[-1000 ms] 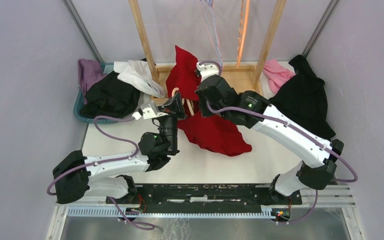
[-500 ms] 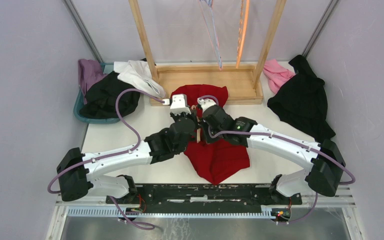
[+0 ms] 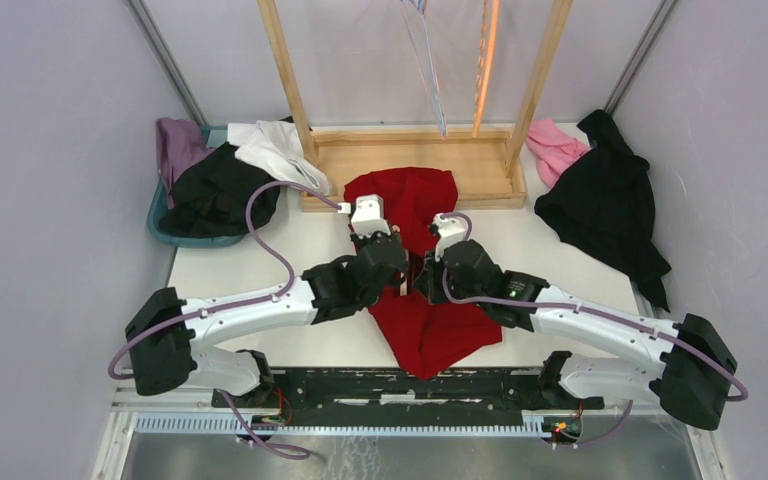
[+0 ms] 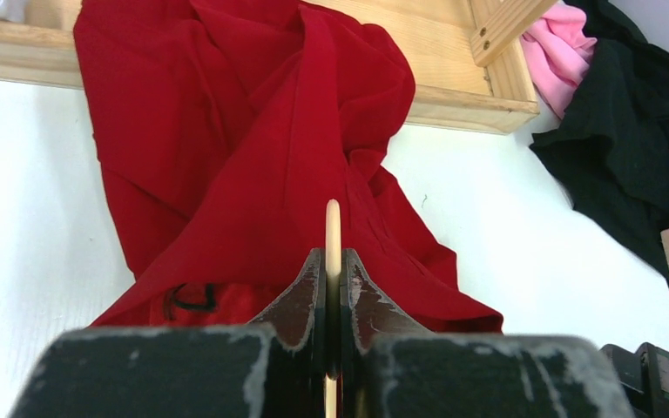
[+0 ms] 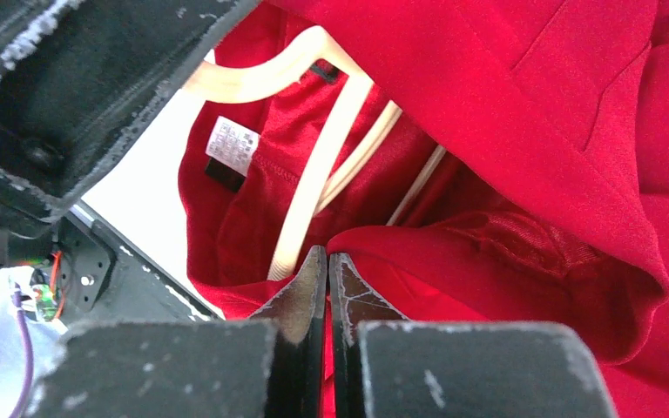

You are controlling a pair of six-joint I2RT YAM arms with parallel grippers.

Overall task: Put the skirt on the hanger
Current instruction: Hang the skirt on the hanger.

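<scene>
Once I had lowered both arms, the red skirt lay at frame centre on the surface, my left jaws clenched on the hanger, right jaws pinching its fabric edge; hanging seemed unfinished.

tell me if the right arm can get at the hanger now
Probably: the wooden hanger shows inside the cloth just ahead of the right gripper, but that gripper is shut on the red skirt and must let go first.

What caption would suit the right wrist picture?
Right gripper shut on a fold of the red skirt, the pale hanger lying inside the cloth.
</scene>
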